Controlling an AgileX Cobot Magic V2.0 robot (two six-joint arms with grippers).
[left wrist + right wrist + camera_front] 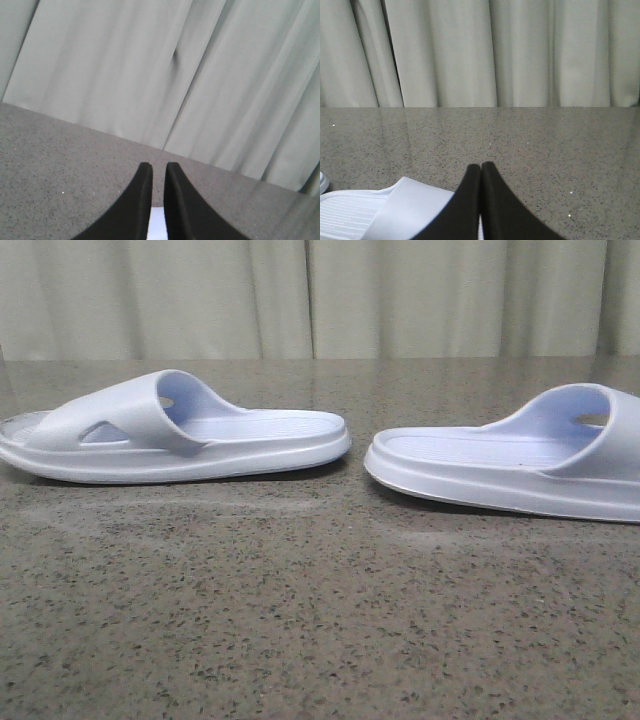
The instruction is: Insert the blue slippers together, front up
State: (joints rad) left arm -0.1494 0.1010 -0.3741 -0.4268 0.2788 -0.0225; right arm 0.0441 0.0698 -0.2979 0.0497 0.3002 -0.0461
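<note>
Looking out over the table from the front camera, I've got two slippers lying flat on their soles, close together with only a narrow gap of speckled grey stone between them. The left slipper sits on the left side, its strap toward the left edge and the open footbed running right; I can see the triangular hole in the side of the strap. The right slipper is on the right side and mirrors it, strap toward the right edge where it runs out of frame, open end pointing left. So the two open ends face each other across the gap. Pale curtain hangs behind the table.

Neither arm shows up in the front view. On the left wrist camera, the left gripper has its black fingers nearly together, just a thin slit between them, and a small patch of something pale shows low down in that slit. I can't tell if it's pinching anything.

On the right wrist camera, the right gripper has its fingers pressed tip to tip. The strap of a slipper sits just under and beside them, but whether they're gripping it I can't tell.
</note>
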